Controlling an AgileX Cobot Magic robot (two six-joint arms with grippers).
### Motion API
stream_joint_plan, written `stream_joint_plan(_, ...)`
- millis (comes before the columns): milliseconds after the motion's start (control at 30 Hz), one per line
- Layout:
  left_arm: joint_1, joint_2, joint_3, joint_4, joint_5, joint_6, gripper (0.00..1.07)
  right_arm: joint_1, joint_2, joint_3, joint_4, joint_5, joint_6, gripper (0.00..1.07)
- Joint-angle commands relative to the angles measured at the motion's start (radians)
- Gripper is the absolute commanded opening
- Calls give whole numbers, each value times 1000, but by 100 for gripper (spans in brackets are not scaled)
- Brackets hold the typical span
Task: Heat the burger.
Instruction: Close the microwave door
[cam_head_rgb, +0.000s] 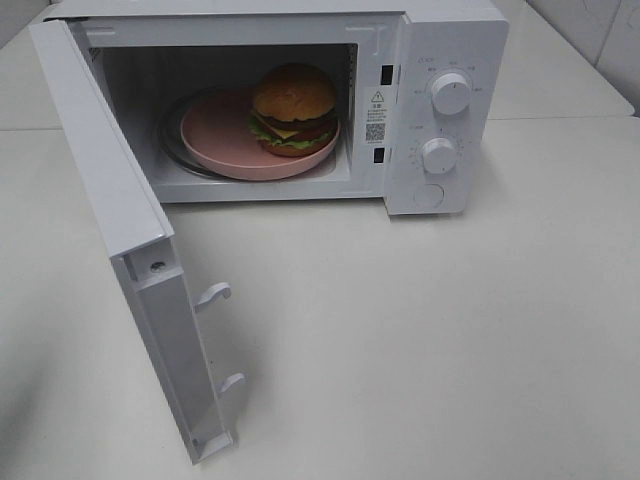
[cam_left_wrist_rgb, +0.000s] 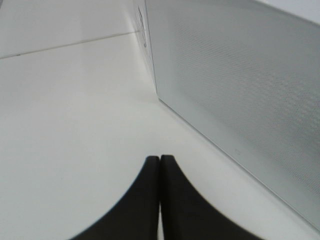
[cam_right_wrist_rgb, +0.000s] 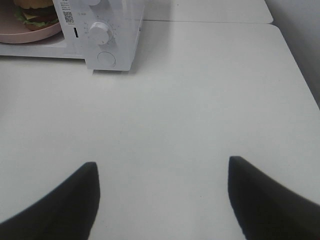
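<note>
The burger (cam_head_rgb: 294, 108) on a pink plate (cam_head_rgb: 215, 140) inside the open microwave (cam_head_rgb: 455, 40).
Its door (cam_head_rgb: 105, 190) juts near-left; left hand (cam_left_wrist_rgb: 159, 161) pressed together, right hand (cam_right_wrist_rgb: 163, 167) spread above the surface (cam_right_wrist_rgb: 190, 110).

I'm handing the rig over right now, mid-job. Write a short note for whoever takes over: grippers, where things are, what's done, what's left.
Left gripper: shut, empty, well above the table beside what looks like the microwave door.
Right gripper: open, empty, over the table in front of the microwave, toward its knob side.
Burger: on the pink plate, inside the microwave.
Done: burger loaded.
Left: the door stands wide open; swing it shut, then set the knobs to start heating.
</note>
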Motion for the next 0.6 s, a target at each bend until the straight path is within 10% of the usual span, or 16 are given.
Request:
stream_joint_plan(33,0,101,7,-34,-87,15,0,-3,-25,-1,5,-10,-7,68)
stream_joint_plan(333,-25,271,6,-121,-269,61,0,-3,-25,-1,5,-10,-6,68)
stream_joint_plan(600,-293,500,0,-160,-522,125,0,-3,-25,-1,5,-10,-5,68)
